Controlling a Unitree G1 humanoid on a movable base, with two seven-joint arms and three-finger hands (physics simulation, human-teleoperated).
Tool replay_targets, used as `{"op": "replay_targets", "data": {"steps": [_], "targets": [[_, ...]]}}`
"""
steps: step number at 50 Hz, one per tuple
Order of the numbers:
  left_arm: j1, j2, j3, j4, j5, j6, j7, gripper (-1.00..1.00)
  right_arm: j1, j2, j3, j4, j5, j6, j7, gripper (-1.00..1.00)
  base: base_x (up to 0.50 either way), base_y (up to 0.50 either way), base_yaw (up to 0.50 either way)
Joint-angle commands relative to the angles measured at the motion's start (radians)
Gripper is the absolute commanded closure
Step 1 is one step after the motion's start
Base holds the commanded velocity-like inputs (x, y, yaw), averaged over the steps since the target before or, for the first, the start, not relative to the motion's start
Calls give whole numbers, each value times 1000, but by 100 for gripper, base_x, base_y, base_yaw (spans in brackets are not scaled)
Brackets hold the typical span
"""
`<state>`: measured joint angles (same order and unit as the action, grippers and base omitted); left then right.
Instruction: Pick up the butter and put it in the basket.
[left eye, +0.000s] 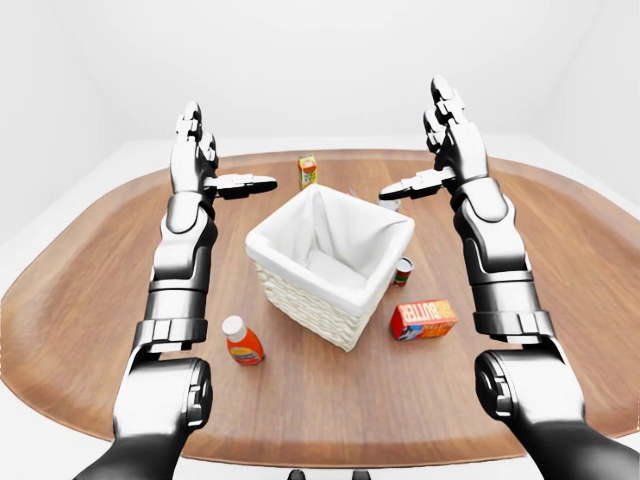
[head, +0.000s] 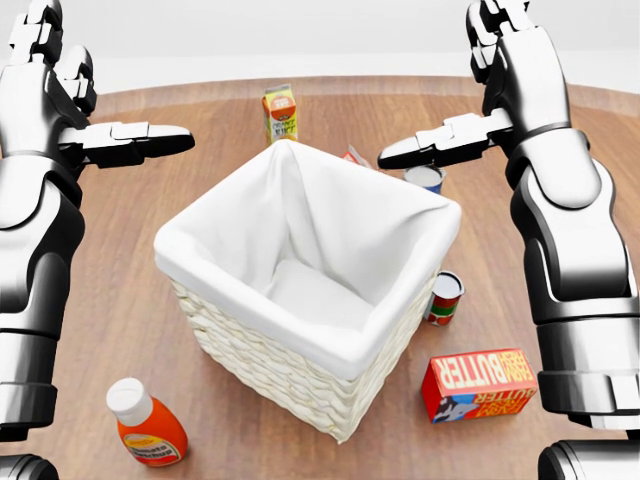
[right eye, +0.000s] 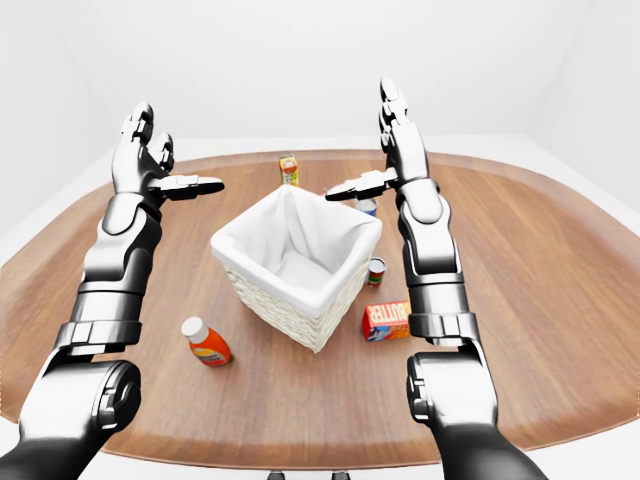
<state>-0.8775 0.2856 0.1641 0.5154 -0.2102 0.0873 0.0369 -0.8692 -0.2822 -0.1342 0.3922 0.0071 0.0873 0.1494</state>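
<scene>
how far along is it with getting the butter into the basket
Nothing looks done so far: the butter lies on the table, to the right of the basket in the head view, and what shows of the basket's white lining holds nothing. Nothing is in hand either: the left hand and the right hand are raised above the table with open fingers. The reach, grasp, lift and drop are all left.

The butter (head: 479, 384) box near the table's (head: 560, 120) bottom right edge reads "FARM FRESH BUTTER", printed upside down; the carton at the back reads "ORANGE JUICE".
</scene>
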Motion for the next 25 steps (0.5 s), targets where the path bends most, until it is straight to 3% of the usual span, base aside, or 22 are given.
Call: {"op": "replay_targets", "data": {"steps": [1,25], "targets": [[-5,2,1,18,-2,0,-2,-100,1,-2,-2,2,4,0,1,-100,47,0,0],[4,6,2,29,-6,0,-10,-100,52,-12,15,-42,-35,0,35,-100,1,0,0]]}}
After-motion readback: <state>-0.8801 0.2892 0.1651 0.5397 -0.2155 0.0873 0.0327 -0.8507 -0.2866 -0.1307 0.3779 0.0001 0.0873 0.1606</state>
